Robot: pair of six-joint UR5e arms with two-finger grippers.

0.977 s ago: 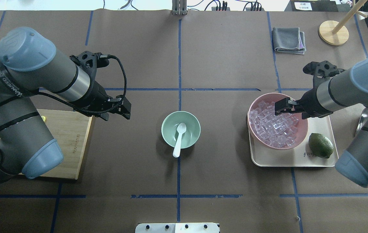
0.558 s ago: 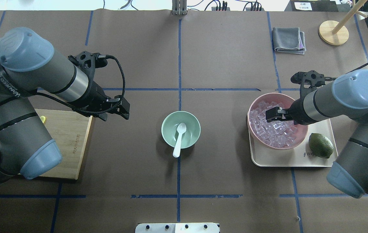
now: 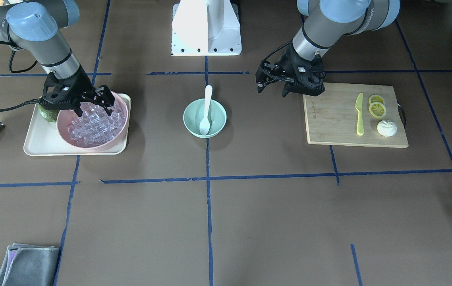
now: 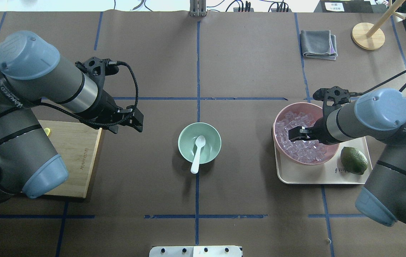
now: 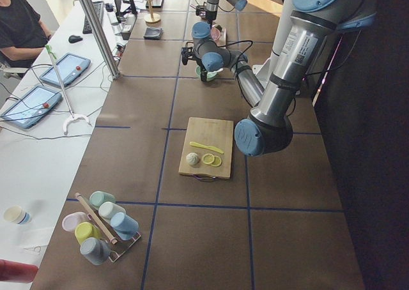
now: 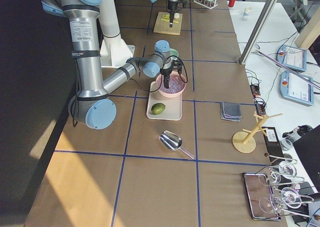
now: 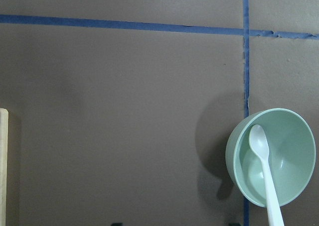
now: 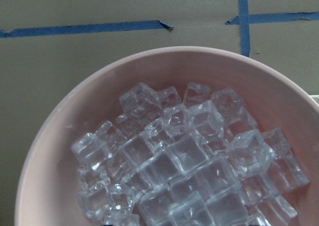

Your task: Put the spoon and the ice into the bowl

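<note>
Change: right gripper (image 4: pixel 293 134) has slid farther left over the pink bowl (image 4: pixel 275 137), fingers spread above the ice (image 4: pixel 304 151), contact unclear | left gripper (image 3: pixel 272 90) unmoved, fingers spread | spoon (image 4: pixel 198 150) leans in the mint bowl (image 4: pixel 182 142), centre | surface (image 4: pixel 253 71): brown paper, blue tape; tray (image 4: pixel 313 176) and avocado (image 4: pixel 354 160) at right.

Clear, glassy ice cubes (image 8: pixel 189 156) glint in a smooth, matt pink bowl (image 8: pixel 50 151). The mint-green bowl (image 7: pixel 294 136) is smooth with a soft sheen; its slim white spoon (image 7: pixel 269 186) looks plastic. Matt brown paper covers the desk (image 4: pixel 245 64); the pale cutting board (image 3: pixel 337 119) is wood.
</note>
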